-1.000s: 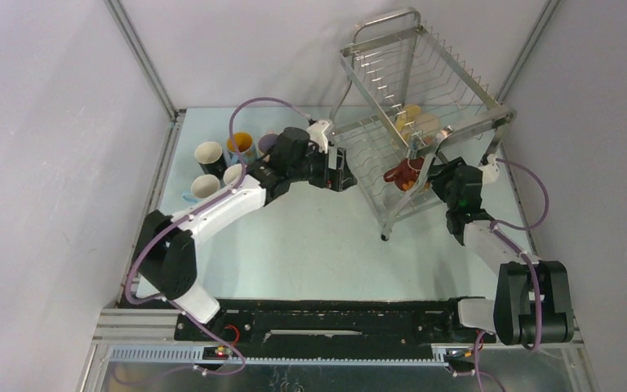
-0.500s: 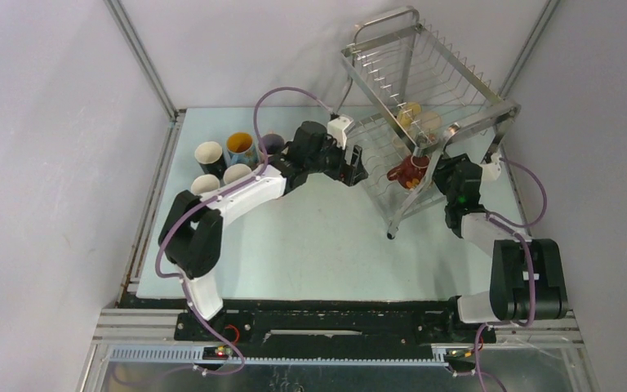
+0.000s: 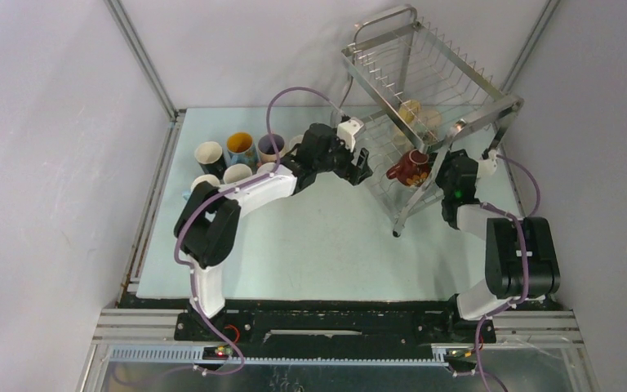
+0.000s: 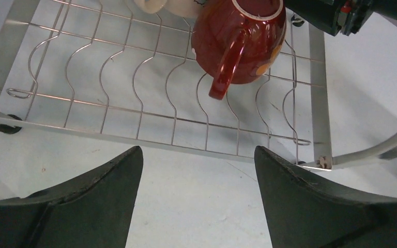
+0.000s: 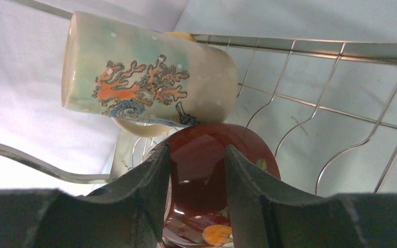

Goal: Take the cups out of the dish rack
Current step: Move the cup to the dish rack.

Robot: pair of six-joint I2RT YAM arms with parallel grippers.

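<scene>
The left gripper has its fingers spread wide with nothing between them, and hovers over the pale table just short of the dish rack. Past its fingertips, beyond the rack's edge rail, the dark red mug stands upside down on the wavy lower-tier wires. Its handle points back toward this gripper and its white-edged base faces up.

The right gripper comes at that mug from the other side. Its fingers stand a little apart with glossy red wall in the gap, but I cannot tell if they pinch it. The mug bears orange and yellow patterns. Just beyond lies a cream mug painted with an orange coral-like sprig and a blue swirl.

Well to the left, more mugs stand clustered on the table
</scene>
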